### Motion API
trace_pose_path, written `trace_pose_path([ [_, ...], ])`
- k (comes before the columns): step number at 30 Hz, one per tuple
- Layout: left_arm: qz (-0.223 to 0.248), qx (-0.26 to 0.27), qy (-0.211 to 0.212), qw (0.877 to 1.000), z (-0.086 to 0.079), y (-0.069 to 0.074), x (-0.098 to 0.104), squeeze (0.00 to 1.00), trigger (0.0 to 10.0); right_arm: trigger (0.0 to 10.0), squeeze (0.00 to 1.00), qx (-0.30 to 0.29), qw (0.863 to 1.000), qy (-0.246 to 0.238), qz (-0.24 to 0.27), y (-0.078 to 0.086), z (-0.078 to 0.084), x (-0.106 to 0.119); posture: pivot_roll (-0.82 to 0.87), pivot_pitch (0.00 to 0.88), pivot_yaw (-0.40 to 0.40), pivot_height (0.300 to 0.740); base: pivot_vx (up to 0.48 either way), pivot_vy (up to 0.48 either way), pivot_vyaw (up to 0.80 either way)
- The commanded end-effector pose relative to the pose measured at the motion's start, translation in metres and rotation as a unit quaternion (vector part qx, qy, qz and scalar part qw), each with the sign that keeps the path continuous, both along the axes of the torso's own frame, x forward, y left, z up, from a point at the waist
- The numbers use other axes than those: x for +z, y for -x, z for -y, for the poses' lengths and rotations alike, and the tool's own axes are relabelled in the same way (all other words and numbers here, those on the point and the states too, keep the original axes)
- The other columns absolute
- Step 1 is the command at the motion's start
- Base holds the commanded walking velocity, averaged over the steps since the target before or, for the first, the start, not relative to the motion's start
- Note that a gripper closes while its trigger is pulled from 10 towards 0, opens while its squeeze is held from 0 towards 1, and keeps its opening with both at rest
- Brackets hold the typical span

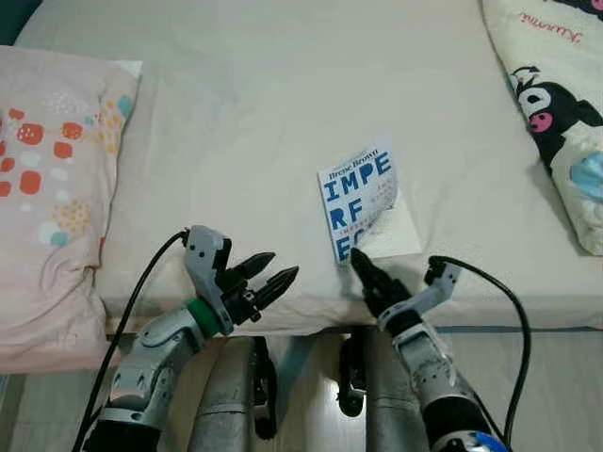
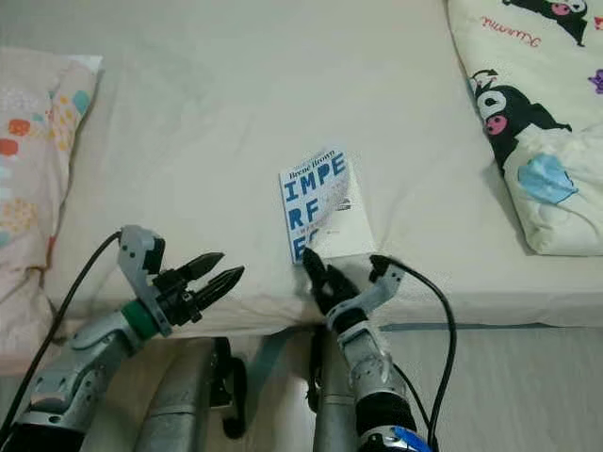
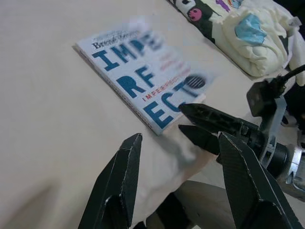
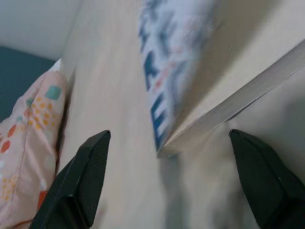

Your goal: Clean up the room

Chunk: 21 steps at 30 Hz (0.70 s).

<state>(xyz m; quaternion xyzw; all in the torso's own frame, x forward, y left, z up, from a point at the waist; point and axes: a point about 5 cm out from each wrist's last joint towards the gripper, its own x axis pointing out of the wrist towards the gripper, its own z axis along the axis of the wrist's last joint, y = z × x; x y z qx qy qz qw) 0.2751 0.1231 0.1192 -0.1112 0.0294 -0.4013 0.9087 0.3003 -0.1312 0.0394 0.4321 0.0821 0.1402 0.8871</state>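
So the white paperback book with big blue letters [image 1: 358, 202] lies on the cream bed [image 1: 264, 104] dead ahead of the spread-open, empty right pincer [image 1: 363, 273], long axis running away from it, while the left pincer [image 1: 268, 280], also parted, sits off to the side.

A white paperback book [image 1: 356, 202] with large blue block lettering on its cover is lying on the cream bed [image 1: 283, 104], near the bed's front edge. The front cover is lifting at the near corner, exposing the page block beneath it.
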Motion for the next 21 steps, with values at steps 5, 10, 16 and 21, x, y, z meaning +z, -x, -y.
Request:
trace_pose_path([
  [5, -0.014, -0.015, 0.003, 1.0, 0.006, 0.006, -0.006, 0.0, 10.0, 10.0, 0.0, 0.033, 0.997, 0.0, -0.074, 0.025, -0.013, -0.033, 0.09, 0.304, 0.094, 0.637, 0.0, 0.0, 0.0],
  [10, -0.013, -0.022, 0.005, 1.0, 0.009, 0.006, -0.004, 0.0, 10.0, 10.0, 0.0, -0.011, 0.998, 0.007, -0.061, 0.014, 0.007, -0.027, 0.09, 0.3, 0.098, 0.637, 0.0, 0.0, 0.0],
  [16, -0.012, -0.024, -0.001, 1.0, 0.008, 0.007, -0.005, 0.0, 10.0, 10.0, 0.0, -0.076, 0.996, -0.001, -0.041, 0.0, 0.033, -0.015, 0.11, 0.311, 0.105, 0.637, 0.0, 0.0, 0.0],
  [21, -0.012, -0.023, -0.011, 1.0, 0.004, 0.008, -0.004, 0.0, 10.0, 10.0, 0.0, -0.086, 0.996, -0.015, -0.028, -0.012, 0.038, -0.004, 0.13, 0.334, 0.112, 0.637, 0.0, 0.0, 0.0],
])
